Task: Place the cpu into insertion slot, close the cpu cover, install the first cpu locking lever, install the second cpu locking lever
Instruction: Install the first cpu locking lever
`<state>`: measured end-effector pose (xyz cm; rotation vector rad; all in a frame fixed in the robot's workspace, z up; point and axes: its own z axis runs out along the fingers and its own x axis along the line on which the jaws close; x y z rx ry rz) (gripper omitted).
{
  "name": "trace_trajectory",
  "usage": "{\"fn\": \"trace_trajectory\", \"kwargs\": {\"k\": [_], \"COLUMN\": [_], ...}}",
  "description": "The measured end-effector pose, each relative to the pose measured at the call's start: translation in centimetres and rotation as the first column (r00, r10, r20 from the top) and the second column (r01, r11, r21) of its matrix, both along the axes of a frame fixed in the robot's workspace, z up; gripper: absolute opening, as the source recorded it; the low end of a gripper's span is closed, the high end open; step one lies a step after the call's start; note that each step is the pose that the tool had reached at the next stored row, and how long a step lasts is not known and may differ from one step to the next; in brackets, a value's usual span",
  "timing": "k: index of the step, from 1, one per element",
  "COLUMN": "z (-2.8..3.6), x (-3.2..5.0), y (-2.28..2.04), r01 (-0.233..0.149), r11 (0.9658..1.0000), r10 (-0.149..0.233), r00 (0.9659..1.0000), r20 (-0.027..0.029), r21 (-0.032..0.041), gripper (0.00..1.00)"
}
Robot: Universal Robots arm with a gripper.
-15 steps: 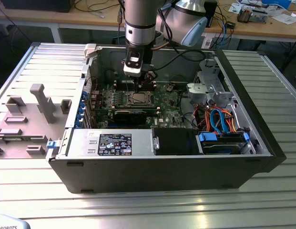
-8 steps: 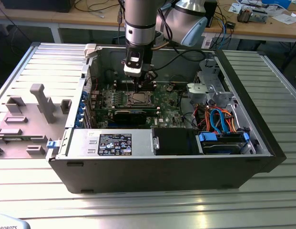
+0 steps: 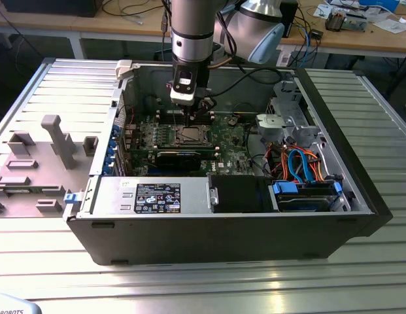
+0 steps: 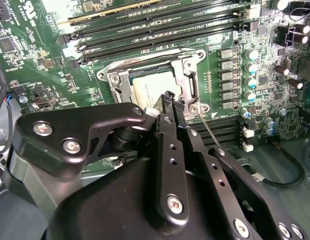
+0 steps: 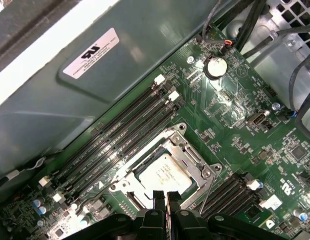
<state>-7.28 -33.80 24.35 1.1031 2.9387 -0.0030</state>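
at the edge of the cover (image 5: pixel 194 161), the claw (image 5: pixel 165 196) is pinched nearly shut, most likely gripping that edge. the cpu (image 5: pixel 164 172) lies just past its tips, cover down. the thin lever (image 5: pixel 208 192) beside it looks unlocked.

1. You have bright overhead light; the ribbed metal desk (image 3: pixel 209 291) glares.
2. In the first wrist view, glare whitens a motherboard (image 5: pixel 220 97) patch; the cpu (image 5: pixel 164 175) shines pale.
3. The computer case (image 3: pixel 150 82) interior lies dim.
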Motion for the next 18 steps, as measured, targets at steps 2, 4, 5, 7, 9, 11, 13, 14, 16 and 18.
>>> {"fn": "trace_trajectory", "kwargs": {"k": [2,4,5,7,9,11,13,14,16,18], "z": [0.0,0.0,0.0,0.0,0.0,0.0,0.0,0.0,0.0,0.0], "x": [0.0,0.0,0.0,0.0,0.0,0.0,0.0,0.0,0.0,0.0], "y": [0.0,0.0,0.0,0.0,0.0,0.0,0.0,0.0,0.0,0.0], "r01": [-0.002,-0.004,-0.005,-0.007,-0.009,-0.011,-0.013,-0.013,-0.015,-0.016], "r11": [1.0,1.0,1.0,1.0,1.0,0.9999,0.9999,0.9999,0.9999,0.9999], "r10": [0.002,0.004,0.005,0.007,0.009,0.011,0.013,0.013,0.015,0.016], "r00": [1.0,1.0,1.0,1.0,1.0,0.9999,0.9999,0.9999,0.9999,0.9999], "r20": [0.0,0.0,0.0,0.0,0.0,0.0,0.0,0.0,0.0,0.0], "r21": [0.0,0.0,0.0,0.0,0.0,0.0,0.0,0.0,0.0,0.0], "gripper": [0.16,0.16,0.16,0.16,0.16,0.16,0.16,0.16,0.16,0.16]}}
